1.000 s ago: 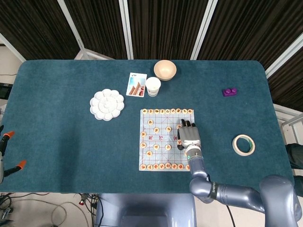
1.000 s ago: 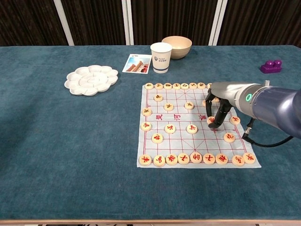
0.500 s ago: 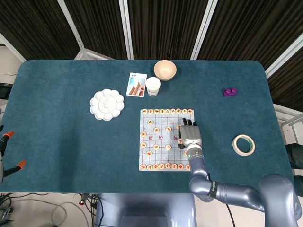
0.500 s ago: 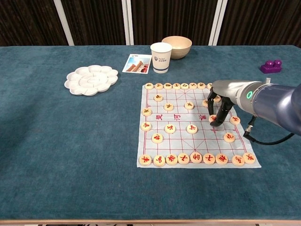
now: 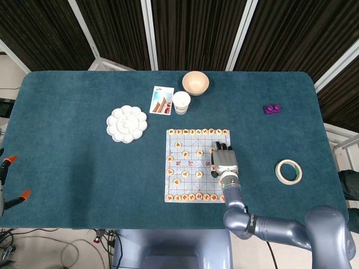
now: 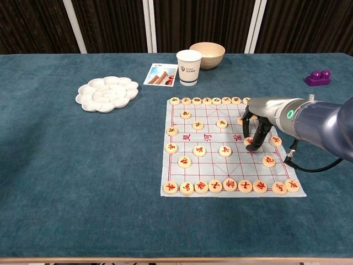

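A paper Chinese chess board (image 5: 190, 168) (image 6: 209, 144) lies at the table's near middle, with round wooden pieces in rows along its near and far edges and several scattered between. My right hand (image 5: 223, 159) (image 6: 258, 122) hangs over the board's right side, fingers bent down. Its fingertips (image 6: 254, 144) touch a piece (image 6: 249, 142) lying on the board. The thumb is at the piece, a finger further back. Whether the piece is pinched does not show. My left hand appears only at the head view's left edge.
Behind the board stand a white paper cup (image 5: 181, 102) (image 6: 188, 67), a beige bowl (image 5: 195, 83) (image 6: 207, 54) and a picture card (image 5: 161, 101). A white flower-shaped palette (image 5: 127, 124) lies left. A purple block (image 5: 272, 109) and a tape roll (image 5: 288, 171) lie right.
My right hand shifted a little to the right over the board, then back left. The piece under its fingertips stays on the board at about the same spot.
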